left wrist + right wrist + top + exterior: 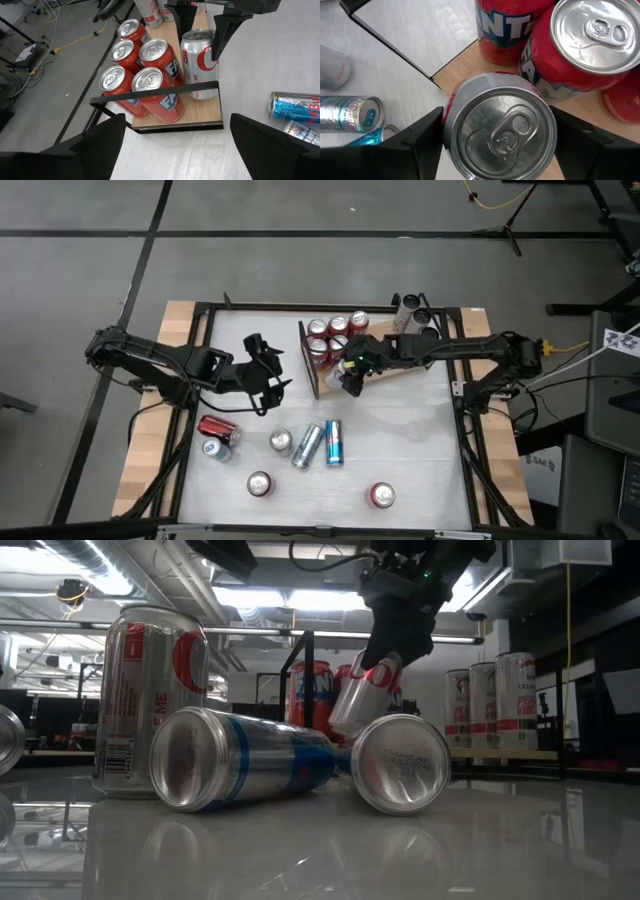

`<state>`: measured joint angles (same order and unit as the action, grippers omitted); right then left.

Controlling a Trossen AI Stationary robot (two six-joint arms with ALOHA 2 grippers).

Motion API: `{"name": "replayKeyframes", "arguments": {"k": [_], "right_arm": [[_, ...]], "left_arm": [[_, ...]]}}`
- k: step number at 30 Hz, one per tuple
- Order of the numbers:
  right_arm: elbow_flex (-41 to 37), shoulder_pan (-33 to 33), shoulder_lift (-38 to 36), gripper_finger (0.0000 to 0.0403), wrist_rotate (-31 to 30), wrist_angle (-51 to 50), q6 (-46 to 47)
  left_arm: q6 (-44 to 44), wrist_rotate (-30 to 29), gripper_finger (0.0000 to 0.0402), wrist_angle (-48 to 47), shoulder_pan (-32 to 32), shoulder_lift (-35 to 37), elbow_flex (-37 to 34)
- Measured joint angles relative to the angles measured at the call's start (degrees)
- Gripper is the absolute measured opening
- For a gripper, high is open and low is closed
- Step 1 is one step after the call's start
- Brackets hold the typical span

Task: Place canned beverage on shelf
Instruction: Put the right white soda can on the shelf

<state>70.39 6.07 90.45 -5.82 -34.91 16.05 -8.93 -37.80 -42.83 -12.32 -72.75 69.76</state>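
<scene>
High view: right gripper (352, 377) clamps a silver-and-red drink can (354, 373) over the light-brown wood-grain shelf (400, 367), beside five red cans (337, 327); left gripper (268, 372), fingers apart and empty, hovers just beyond the dark rail.
Low view: two slim silver-blue cans (240, 762) lie in the foreground.
Left wrist view: the held can (200, 62) is at the shelf's open edge.
Right wrist view: bare board borders it.

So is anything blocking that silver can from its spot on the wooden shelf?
Nothing visible does. The right gripper holds the silver can at the shelf already, on the bare strip of board beside the red cans. They crowd it on one side, close but not in its path.
</scene>
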Motion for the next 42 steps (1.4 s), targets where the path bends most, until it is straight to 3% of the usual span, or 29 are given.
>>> {"name": "replayKeyframes", "arguments": {"k": [21, 28, 42], "right_arm": [[4.90, -0.04, 2.25, 0.0292, -3.68, -8.22, -0.09], [4.92, -0.04, 2.27, 0.0293, -3.69, -8.14, -0.09], [4.81, -0.04, 2.27, 0.0354, -3.53, -8.16, -0.08]], "left_arm": [[-0.16, 0.06, 0.0350, 0.03, -0.02, -0.03, 0.00], [-0.17, 3.21, 0.0350, 0.02, -0.04, -0.04, 0.00], [-0.15, 4.07, 0.0350, 0.02, -0.04, -0.04, 0.00]]}}
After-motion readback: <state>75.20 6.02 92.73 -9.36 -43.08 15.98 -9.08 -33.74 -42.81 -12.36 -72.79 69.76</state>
